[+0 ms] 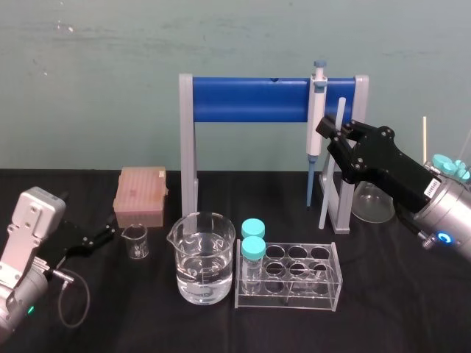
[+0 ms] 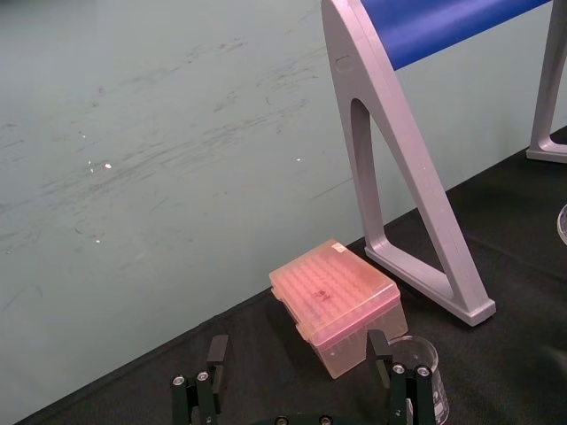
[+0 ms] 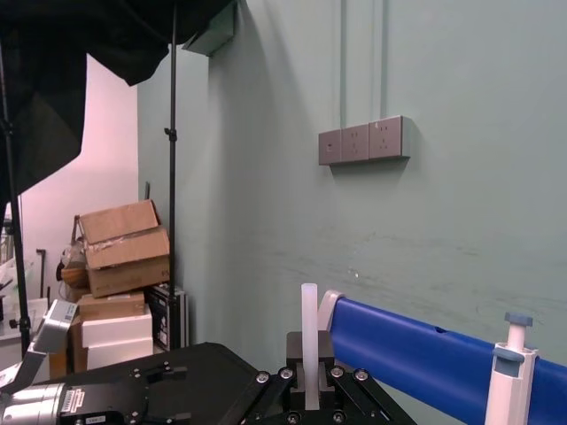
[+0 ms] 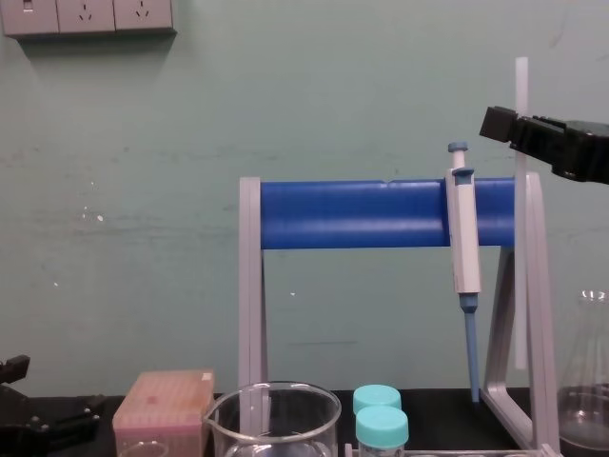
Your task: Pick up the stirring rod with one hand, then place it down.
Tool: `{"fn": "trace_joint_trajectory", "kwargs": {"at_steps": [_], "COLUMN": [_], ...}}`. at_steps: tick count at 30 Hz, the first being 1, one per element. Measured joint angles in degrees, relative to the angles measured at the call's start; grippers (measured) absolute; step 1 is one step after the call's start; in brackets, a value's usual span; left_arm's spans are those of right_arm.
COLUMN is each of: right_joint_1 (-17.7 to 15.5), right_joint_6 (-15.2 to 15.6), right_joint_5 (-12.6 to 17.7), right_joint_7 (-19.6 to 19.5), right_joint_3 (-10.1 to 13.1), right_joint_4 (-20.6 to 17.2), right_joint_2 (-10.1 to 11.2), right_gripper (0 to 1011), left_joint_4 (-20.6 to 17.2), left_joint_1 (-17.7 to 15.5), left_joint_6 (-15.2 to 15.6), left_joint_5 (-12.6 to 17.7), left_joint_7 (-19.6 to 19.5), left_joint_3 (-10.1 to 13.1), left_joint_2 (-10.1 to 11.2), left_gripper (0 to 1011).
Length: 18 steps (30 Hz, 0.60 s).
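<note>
Head view: our right end effector [image 1: 335,132] is closed on the stirring rod [image 1: 327,191], holding it nearly upright beside the right leg of the stand [image 1: 250,101].

We grip the rod high up, with a short stub above the fingers and most of its length hanging below. In the chest view its lower end looks clear of the table [image 1: 412,309], though we cannot be sure. Our left end effector [image 1: 103,237] rests at the table's left, fingers spread wide and holding nothing. We see three risks. The smooth, thin rod may slide or pivot in so narrow a grip. If swung sideways, it may knock the pipette [image 1: 316,110], the stand leg just beside it, or the flask [image 1: 372,202]. Set down end-first it may chip, and laid flat it may roll.
</note>
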Motion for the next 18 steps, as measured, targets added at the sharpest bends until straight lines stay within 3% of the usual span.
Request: {"fn": "trace_joint_trajectory", "kwargs": {"at_steps": [18], "right_joint_1": [-0.30], "right_joint_6": [0.13], "right_joint_5": [0.48], "right_joint_7": [0.14], "right_joint_3": [0.03], "right_joint_4": [-0.23], "right_joint_2": [0.21], "right_gripper": [71], "left_joint_4": [0.00], "left_joint_1": [0.00], "left_joint_6": [0.00], "left_joint_5": [0.00], "left_joint_7": [0.00], "left_joint_3": [0.00], "left_joint_2": [0.00], "left_gripper": [1000]}}
